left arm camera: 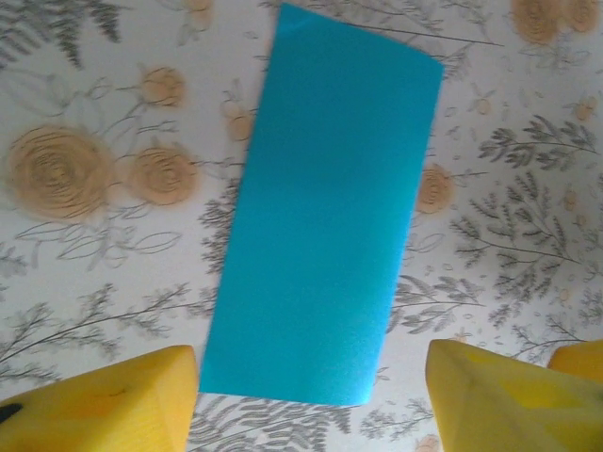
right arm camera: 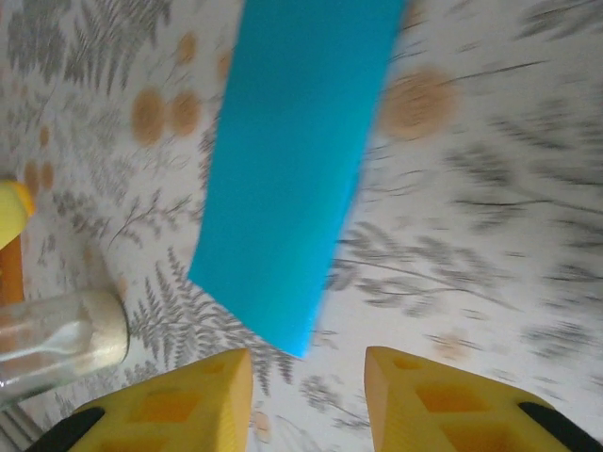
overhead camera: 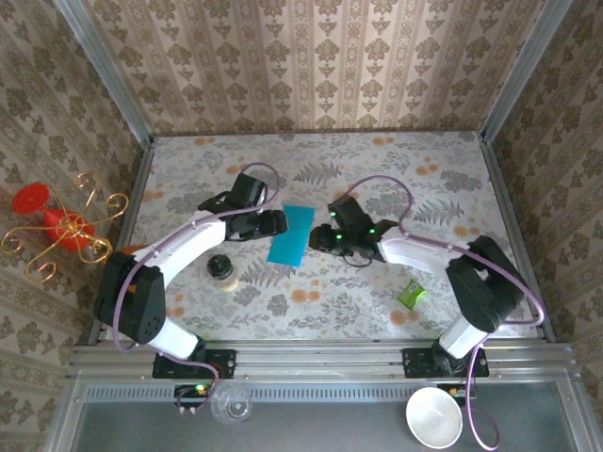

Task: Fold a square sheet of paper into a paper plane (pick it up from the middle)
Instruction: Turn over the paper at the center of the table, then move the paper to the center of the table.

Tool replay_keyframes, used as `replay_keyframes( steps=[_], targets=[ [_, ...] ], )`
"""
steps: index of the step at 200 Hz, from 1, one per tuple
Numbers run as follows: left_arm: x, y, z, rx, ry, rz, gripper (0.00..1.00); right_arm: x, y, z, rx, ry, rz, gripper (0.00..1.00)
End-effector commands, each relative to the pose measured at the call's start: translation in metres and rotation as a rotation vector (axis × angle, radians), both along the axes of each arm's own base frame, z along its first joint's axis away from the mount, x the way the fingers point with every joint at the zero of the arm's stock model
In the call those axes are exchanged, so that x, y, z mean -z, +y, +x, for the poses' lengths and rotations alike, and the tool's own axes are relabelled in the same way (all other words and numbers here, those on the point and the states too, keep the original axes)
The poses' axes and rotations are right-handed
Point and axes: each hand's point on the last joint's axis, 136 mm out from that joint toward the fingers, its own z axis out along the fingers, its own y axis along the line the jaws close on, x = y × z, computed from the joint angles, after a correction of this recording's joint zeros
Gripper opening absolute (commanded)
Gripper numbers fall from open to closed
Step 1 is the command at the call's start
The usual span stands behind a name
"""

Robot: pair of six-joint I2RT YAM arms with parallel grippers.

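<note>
Nearest the arm bases, a small dark-lidded jar (overhead camera: 221, 270) is standing on the floral table (overhead camera: 377, 311) and a green crumpled wrapper (overhead camera: 411, 294) is lying to the right, both well apart from the work. Further in, the left gripper (left arm camera: 309, 363) is hovering with its yellow fingers (left arm camera: 104, 405) spread wide, straddling the near end of the square sheet of paper (left arm camera: 325, 207) without pinching it. The right gripper (right arm camera: 306, 363) is pointing at the sheet's corner from the other side, its jaws standing narrower but apart, gripping nothing. The sheet is lying flat between the two grippers as a long teal rectangle, so it is probably sitting at the first half-fold, with the crease made and released. The next move is likely calling for one claw to pin the sheet while the other lifts a thin edge cleanly, which is tricky on paper lying flush. No brand, label or writing is showing legibly anywhere.
</note>
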Motion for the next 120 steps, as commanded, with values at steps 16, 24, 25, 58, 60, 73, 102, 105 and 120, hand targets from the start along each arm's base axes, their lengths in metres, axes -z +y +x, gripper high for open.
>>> replay_keyframes(
  steps=[16,24,25,58,60,73,102,105,120],
  targets=[
    [-0.001,0.017,-0.005,-0.050,0.006,-0.037,0.73,0.015,0.044,0.005,-0.059,0.048,0.034,0.36],
    [0.000,0.020,-0.005,-0.057,0.006,-0.039,0.75,0.021,0.050,0.006,-0.076,0.064,0.031,0.36],
    [0.001,0.020,-0.005,-0.057,0.008,-0.039,0.75,0.021,0.051,0.006,-0.078,0.066,0.032,0.36],
    [0.001,0.015,-0.007,-0.024,0.003,-0.067,0.83,0.044,0.065,0.006,-0.145,0.121,-0.032,0.35],
    [0.001,0.015,-0.007,-0.024,0.004,-0.067,0.83,0.045,0.065,0.005,-0.149,0.124,-0.036,0.35],
    [0.002,0.015,-0.007,-0.023,-0.004,-0.070,0.86,0.055,0.063,0.002,-0.167,0.145,-0.063,0.35],
    [0.002,0.014,-0.007,-0.016,-0.005,-0.073,0.89,0.076,0.049,-0.012,-0.227,0.196,-0.153,0.35],
    [0.002,0.013,-0.007,-0.015,-0.003,-0.074,0.90,0.078,0.047,-0.013,-0.233,0.200,-0.161,0.35],
    [0.004,0.009,-0.008,-0.002,0.004,-0.092,0.93,0.086,0.035,-0.026,-0.282,0.221,-0.197,0.35]
  ],
)
